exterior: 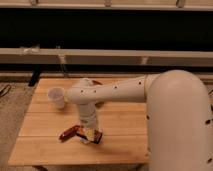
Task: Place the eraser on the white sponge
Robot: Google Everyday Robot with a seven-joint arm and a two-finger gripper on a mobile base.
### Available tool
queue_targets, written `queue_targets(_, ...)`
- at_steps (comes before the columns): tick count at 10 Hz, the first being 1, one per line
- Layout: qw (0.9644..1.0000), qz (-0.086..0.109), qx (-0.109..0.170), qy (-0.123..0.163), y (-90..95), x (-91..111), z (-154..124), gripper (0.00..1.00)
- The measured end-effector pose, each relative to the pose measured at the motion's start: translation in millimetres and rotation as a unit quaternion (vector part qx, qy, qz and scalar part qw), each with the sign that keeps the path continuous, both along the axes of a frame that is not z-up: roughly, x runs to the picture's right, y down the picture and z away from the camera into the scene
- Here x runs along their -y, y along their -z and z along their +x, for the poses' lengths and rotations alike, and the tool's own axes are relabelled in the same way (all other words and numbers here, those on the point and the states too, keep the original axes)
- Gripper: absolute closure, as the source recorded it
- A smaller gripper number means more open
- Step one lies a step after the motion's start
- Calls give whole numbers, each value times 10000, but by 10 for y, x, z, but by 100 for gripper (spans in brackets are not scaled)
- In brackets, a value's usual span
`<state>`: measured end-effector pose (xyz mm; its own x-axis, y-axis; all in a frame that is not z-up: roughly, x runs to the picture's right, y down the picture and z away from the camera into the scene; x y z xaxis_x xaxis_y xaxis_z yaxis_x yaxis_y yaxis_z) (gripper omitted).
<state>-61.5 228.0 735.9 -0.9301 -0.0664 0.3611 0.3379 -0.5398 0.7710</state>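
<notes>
The arm [125,92] reaches in from the right and bends downward over the front part of the wooden desk [50,145]. Its tool [89,136] points straight down and hovers a little above the desk surface near the front edge, roughly at the middle of the desk's width.

Directly under the tool there is a pale, whitish patch that appears to be the white sponge [86,140]; most of it is hidden by the tool. A dark, reddish-brown block, apparently the eraser [97,135], shows at the right side of the tool's tip, lying at the sponge. Whether the tool has hold of the eraser, and how far apart its fingers stand, I cannot tell, since the tip blocks that area.

To the left of the tool, just beside the sponge, lies a reddish-brown elongated object [68,132], tilted on the desk. A white cup [57,97] stands upright near the back left of the desk, well apart from the tool.
</notes>
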Motion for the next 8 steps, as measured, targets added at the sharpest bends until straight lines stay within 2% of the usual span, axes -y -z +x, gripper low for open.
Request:
queue_targets(4, 9998, 80, -152, -42, -151, 53, 50, 20)
queue_targets(8, 9992, 179, -294, -200, -198, 127, 103, 20)
